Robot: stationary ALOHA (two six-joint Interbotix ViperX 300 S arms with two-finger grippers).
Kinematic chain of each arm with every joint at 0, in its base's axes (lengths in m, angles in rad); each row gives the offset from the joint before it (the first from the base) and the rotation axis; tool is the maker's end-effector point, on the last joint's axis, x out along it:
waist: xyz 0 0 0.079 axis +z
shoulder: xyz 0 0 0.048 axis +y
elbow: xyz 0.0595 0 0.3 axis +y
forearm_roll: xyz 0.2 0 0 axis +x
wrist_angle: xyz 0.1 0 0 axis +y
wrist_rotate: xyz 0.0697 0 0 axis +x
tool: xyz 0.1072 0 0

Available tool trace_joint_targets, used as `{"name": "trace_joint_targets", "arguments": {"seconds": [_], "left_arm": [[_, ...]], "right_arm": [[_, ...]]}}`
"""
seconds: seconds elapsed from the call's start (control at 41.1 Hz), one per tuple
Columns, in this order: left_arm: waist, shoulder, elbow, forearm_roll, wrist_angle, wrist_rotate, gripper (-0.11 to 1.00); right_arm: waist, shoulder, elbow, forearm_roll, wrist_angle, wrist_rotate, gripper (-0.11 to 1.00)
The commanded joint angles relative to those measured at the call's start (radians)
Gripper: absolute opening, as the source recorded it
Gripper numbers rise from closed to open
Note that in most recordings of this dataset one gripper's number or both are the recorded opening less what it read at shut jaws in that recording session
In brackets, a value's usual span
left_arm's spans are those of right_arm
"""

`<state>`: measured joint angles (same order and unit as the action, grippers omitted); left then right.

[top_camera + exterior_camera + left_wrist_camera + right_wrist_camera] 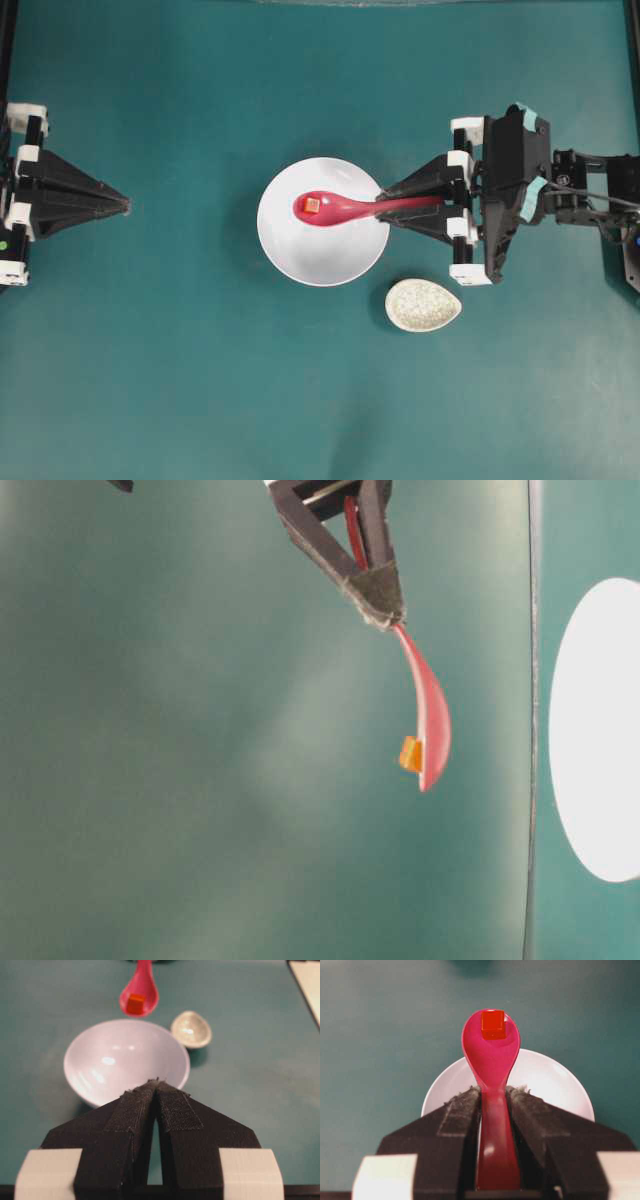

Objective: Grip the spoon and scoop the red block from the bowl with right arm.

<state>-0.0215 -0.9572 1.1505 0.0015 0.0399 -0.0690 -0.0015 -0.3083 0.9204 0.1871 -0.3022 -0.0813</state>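
Note:
My right gripper (384, 205) is shut on the handle of the pink-magenta spoon (340, 208), with a pad on each side of the handle (493, 1091). The tiny red block (312, 206) sits in the spoon's scoop (491, 1055), near its tip (493, 1024). Spoon and block hang over the white bowl (320, 258). The table-level view shows a gap between the spoon (430, 720) and the bowl (600, 730). The bowl's inside (125, 1057) holds nothing. My left gripper (126, 206) rests shut at the far left, its tips (156, 1082) pointing at the bowl.
A small speckled egg-shaped dish (423, 304) lies on the teal table just right of the bowl's front edge, below my right gripper in the overhead view. The left arm's base stays at the left edge, well away from the bowl.

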Motion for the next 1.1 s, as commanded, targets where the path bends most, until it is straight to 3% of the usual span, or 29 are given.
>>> {"name": "trace_joint_targets", "arguments": {"seconds": [0.0,1.072], "left_arm": [[-0.002,0.008,-0.028,0.002,-0.014,-0.002,0.01],[-0.002,0.005,-0.034,0.002,-0.003,0.0,0.01]], "right_arm": [[0.002,-0.012,-0.017,-0.002,-0.003,0.002,0.25],[0.0,-0.011,-0.009,0.023,0.018,0.008,0.25]]}}
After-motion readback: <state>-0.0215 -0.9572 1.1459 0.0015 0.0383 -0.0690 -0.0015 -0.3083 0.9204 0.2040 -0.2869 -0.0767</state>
